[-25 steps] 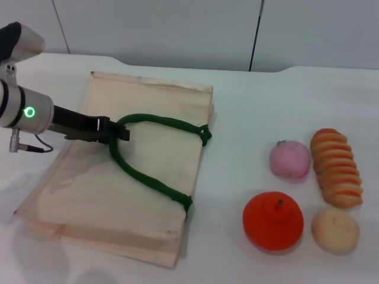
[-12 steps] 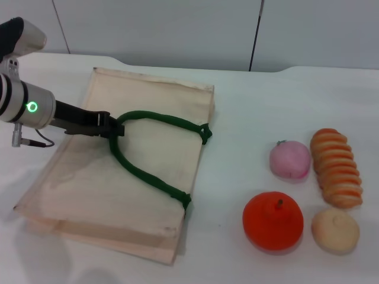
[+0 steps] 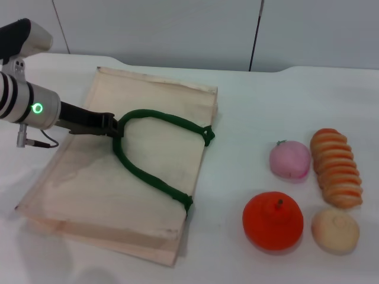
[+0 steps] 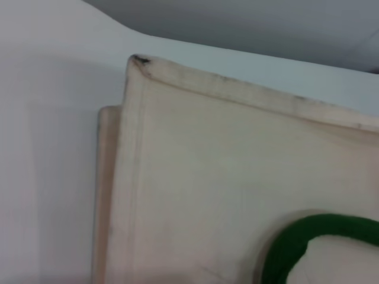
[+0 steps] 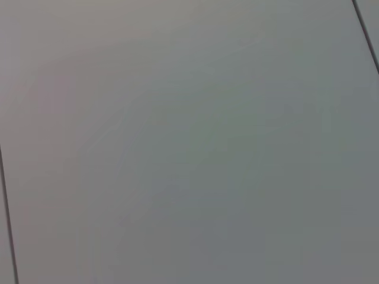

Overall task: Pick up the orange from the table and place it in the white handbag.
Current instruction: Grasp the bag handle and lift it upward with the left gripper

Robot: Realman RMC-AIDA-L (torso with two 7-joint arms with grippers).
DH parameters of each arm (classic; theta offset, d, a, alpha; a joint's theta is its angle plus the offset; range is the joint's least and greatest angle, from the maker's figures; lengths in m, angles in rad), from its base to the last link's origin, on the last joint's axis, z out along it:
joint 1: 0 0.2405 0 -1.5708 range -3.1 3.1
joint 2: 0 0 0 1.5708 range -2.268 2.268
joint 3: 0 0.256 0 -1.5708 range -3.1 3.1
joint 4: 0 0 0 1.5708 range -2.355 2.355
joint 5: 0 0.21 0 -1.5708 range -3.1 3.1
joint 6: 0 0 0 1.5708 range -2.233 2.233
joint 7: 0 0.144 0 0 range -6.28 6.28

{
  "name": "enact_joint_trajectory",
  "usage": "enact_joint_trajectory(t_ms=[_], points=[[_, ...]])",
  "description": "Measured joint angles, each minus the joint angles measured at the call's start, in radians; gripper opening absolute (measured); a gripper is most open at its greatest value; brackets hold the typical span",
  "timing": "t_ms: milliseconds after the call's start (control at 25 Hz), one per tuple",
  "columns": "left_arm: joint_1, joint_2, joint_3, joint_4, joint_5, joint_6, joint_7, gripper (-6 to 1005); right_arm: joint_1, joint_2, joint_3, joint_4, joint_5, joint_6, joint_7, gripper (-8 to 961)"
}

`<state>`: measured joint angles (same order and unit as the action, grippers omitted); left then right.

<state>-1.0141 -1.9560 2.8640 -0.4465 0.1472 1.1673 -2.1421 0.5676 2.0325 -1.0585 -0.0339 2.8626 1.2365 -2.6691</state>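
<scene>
Head view: left gripper [image 3: 112,126] reaches in from the left over the bag [image 3: 83,183], fingers pinched on the bend of the green handle [image 3: 148,174], whose loop runs back to two tabs at the bag's right edge. Bag lies flat on the table [image 3: 249,100], left half of scene, its long edges running front to back. Orange [image 3: 273,221] sits on the table at front right, well apart from bag and gripper, untouched, stem up. Just behind it: pink fruit [image 3: 289,159]; beside that, sliced bread loaf [image 3: 337,167]; pale bun [image 3: 335,230] just right of the orange, nearly touching. Left wrist view: bag corner w/ folded seam [image 4: 237,177] and a short arc of handle [image 4: 308,236] over the cloth; own fingers not shown. Right wrist view: plain grey panel [image 5: 189,142] only; right arm not seen in head view, so its gripper state can't be told.
</scene>
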Motion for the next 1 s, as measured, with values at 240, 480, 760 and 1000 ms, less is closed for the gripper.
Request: enact_joint_trajectory(t_ms=[240,480,760,1000], points=[[0.000,0.000,0.000,0.001,-0.021,0.009,0.011,117,-0.006,-0.001,0.000,0.000,0.001,0.000,0.000,880],[0.021,0.002,0.000,-0.081,-0.161,0.176,0.069,113,-0.010,-0.001,0.000,0.000,0.000,-0.001,0.000,880],[0.070,0.001,0.000,-0.206,-0.340,0.386,0.129,113,-0.012,-0.006,-0.011,-0.005,-0.041,0.001,0.063,879],[0.110,0.002,0.000,-0.291,-0.510,0.589,0.178,113,-0.050,-0.032,-0.012,-0.098,-0.276,0.003,0.210,879]])
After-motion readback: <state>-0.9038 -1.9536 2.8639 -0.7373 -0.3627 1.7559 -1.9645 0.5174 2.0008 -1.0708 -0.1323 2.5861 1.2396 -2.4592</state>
